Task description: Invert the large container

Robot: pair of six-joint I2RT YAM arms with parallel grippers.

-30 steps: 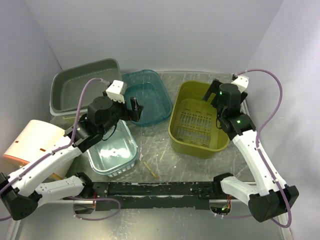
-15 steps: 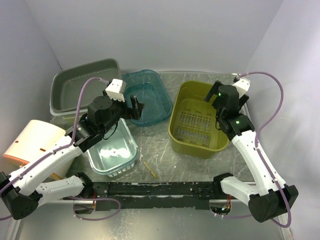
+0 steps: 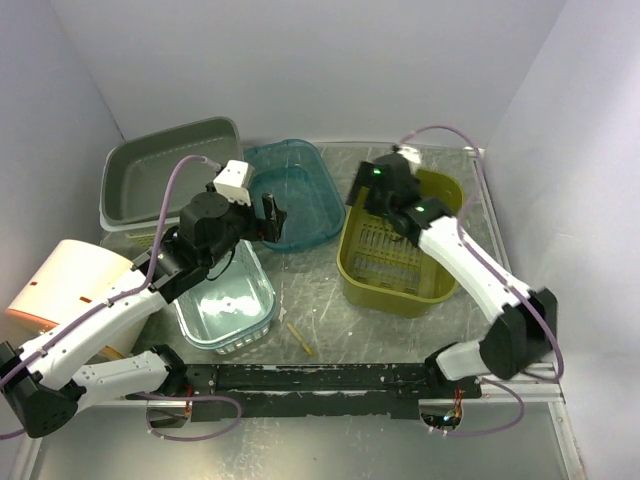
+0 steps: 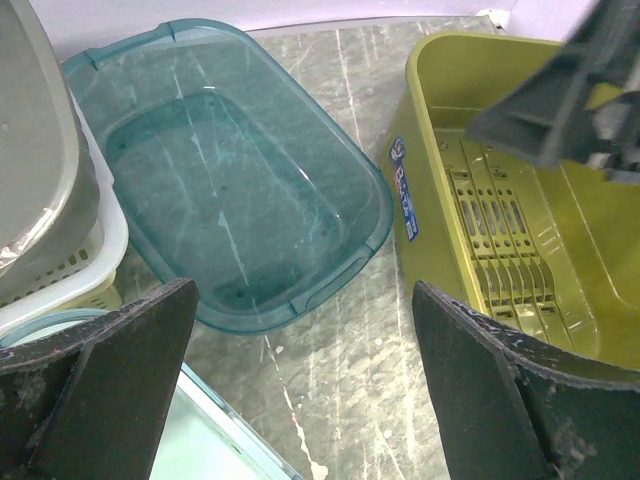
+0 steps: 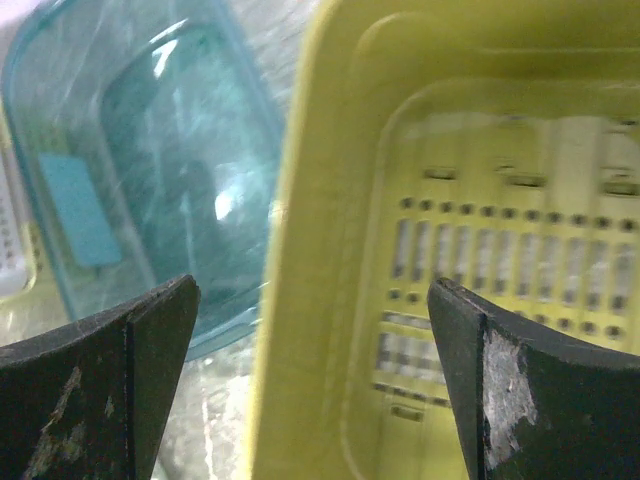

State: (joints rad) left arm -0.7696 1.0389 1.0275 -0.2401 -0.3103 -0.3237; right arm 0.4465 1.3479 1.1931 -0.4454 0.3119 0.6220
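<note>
Right gripper (image 3: pixel 360 190), jaws spread wide, has swung from the far right corner to straddle the left wall of the yellow large container (image 3: pixel 400 292), which sits upright right of centre (you may expect a rim grasp for tipping). Left gripper (image 3: pixel 272 211), equally wide, hovers beside the teal tub (image 3: pixel 305 195).

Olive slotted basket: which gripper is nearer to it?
Right. The right gripper is over the olive basket at its far left rim, jaws open; the left gripper is apart from it, above the teal tub.
</note>
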